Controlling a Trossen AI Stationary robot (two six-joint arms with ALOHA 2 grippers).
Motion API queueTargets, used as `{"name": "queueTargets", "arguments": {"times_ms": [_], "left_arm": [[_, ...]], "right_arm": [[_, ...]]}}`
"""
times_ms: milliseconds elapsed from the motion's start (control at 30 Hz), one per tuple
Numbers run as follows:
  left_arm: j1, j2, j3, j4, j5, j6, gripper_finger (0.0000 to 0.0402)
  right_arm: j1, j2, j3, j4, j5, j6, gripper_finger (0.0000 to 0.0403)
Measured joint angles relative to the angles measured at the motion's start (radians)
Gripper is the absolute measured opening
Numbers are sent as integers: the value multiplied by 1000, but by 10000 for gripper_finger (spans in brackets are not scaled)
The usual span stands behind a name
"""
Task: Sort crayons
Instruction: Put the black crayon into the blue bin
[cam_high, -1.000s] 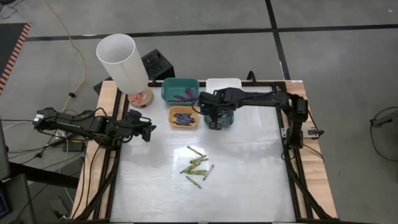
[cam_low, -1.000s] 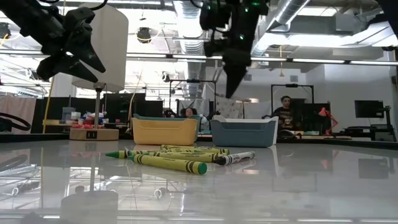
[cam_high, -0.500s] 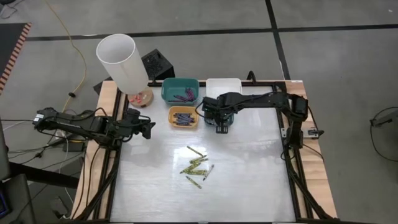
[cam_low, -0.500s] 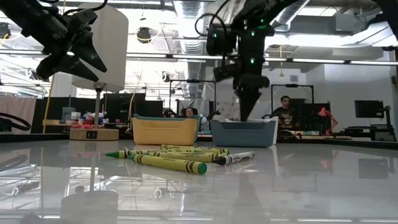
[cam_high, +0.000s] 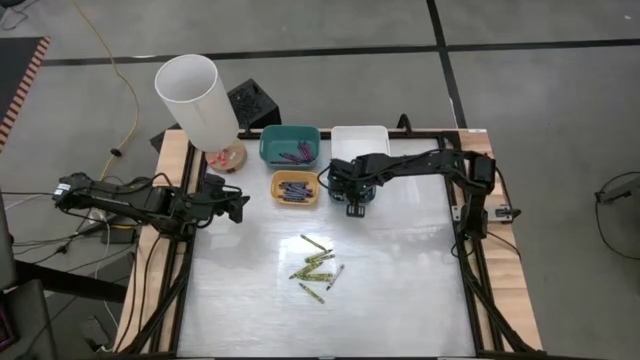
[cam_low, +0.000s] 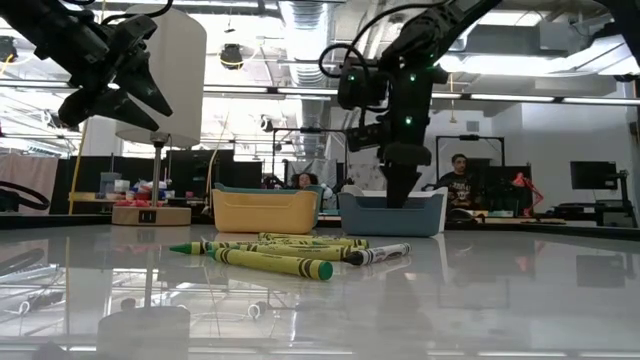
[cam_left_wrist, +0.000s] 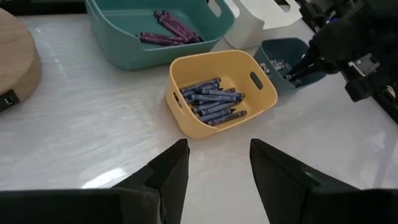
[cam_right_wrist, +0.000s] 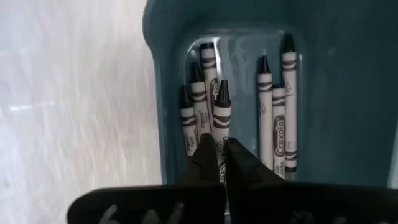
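Closed and empty, the right pincer (cam_right_wrist: 216, 155) reaches down into the dark blue bin (cam_high: 362, 187) near the counter's (cam_high: 400, 290) far edge.
Grey crayons (cam_right_wrist: 277, 112) lie in that bin; blue crayons (cam_left_wrist: 211, 102) fill the yellow bin (cam_left_wrist: 267, 93), purple crayons (cam_left_wrist: 171, 28) the teal bin (cam_left_wrist: 112, 37). Yellow-green crayons (cam_high: 317, 265) lie loose mid-counter. The left pincer (cam_left_wrist: 217, 168) hangs open at the left edge.

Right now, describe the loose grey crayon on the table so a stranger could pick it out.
Start at the small yellow plastic bin near the table's back edge, then come forward to the loose crayon pile mid-table. The grey crayon lies at the pile's right edge, the only one wrapped pale grey among yellow-green ones.
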Motion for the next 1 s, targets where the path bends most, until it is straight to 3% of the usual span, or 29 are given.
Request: {"name": "queueTargets", "arguments": {"times_ms": [600,867,1000], "left_arm": [[0,0,0,0,0,0,160],[0,0,0,0,0,11,160],[0,0,0,0,0,29,160]], "right_arm": [[-6,-1,10,15,1,34,56],[34,-1,242,-182,-33,77,59],[83,-2,378,-197,-116,145,59]]}}
